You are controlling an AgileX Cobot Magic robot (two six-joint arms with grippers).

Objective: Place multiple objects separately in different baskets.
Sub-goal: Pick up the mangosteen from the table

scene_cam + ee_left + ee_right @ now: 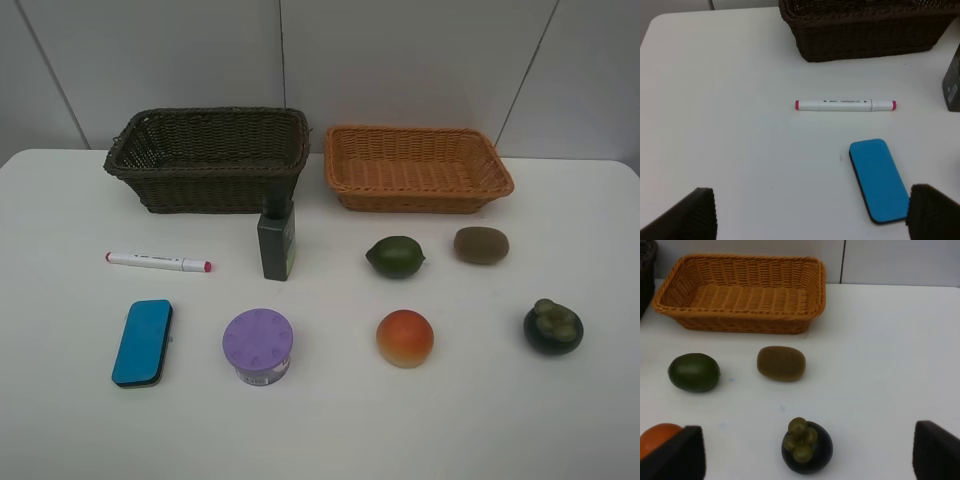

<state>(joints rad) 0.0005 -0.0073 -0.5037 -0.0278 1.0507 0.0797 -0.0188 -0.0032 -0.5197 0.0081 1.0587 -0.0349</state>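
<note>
Eight items lie loose on the white table [60, 420], none in a basket. Take the dark green bottle [276, 243] as the marker: it stands upright, just in front of the dark brown basket [210, 190]. The light orange basket [415, 197] sits behind the bottle and to its right-arm side, beside the brown one.

On the bottle's left-arm side, the white marker [158, 262] lies flat, its long axis running across the table and a red tip pointing at the bottle. The blue eraser [142, 342] lies nearer the front than the bottle, its long axis running front to back with a slight tilt. The purple-lidded jar [258, 344] stands directly in front of the bottle, lid up.

On the bottle's right-arm side are the lime [395, 256] and, farther out, the kiwi [481, 245], both lengthwise across the table. The peach [405, 338] and mangosteen [553, 326], green cap up, sit farther forward.

The left gripper [810, 215] and right gripper [805, 452] hang above the table with fingers spread wide, holding nothing.
</note>
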